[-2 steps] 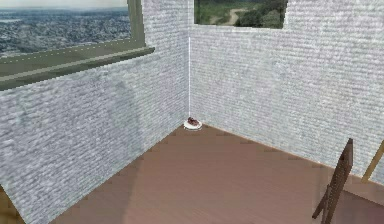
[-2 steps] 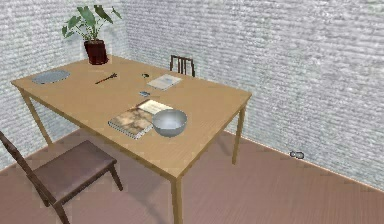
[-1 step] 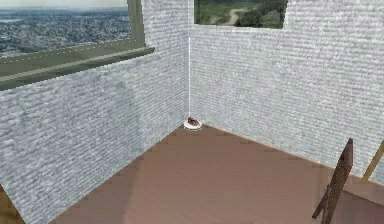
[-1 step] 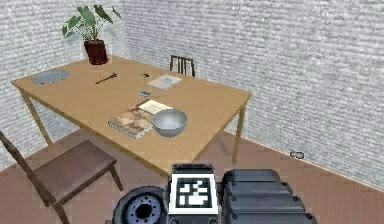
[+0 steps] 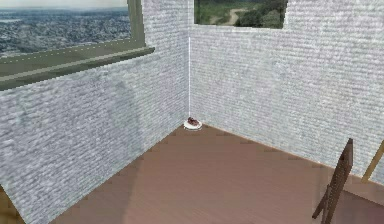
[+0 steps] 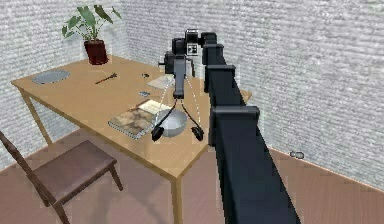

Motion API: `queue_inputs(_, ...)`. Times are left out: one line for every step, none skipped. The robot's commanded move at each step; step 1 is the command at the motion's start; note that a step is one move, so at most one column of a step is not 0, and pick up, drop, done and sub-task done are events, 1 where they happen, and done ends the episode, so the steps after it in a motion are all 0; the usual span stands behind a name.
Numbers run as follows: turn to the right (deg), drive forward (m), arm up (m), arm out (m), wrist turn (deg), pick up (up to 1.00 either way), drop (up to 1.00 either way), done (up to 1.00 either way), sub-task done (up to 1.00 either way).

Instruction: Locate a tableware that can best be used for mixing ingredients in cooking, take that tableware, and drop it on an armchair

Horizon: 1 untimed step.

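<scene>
A grey bowl (image 6: 172, 123) sits on the wooden table (image 6: 80, 98) near its front edge. My arm reaches out over the table, and the gripper (image 6: 179, 131) hangs at its far end with one thin finger (image 6: 160, 128) on each side of the bowl. I cannot tell whether the gripper holds anything, since the bowl rests on the tabletop right at the fingers.
On the table are a potted plant (image 6: 95, 48), a grey plate (image 6: 50, 76), a small dark utensil (image 6: 106, 76), a magazine (image 6: 130, 120) and papers (image 6: 160, 82). A wooden chair (image 6: 70, 170) stands at the table. A small round thing (image 5: 193, 124) lies in the corner between brick walls. A chair back (image 5: 335, 185) stands at the forward view's right.
</scene>
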Motion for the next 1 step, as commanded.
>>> queue_inputs(0.0, 0.00, 0.00, 0.00, 45.0, 0.00, 0.00, 0.00, 0.00)
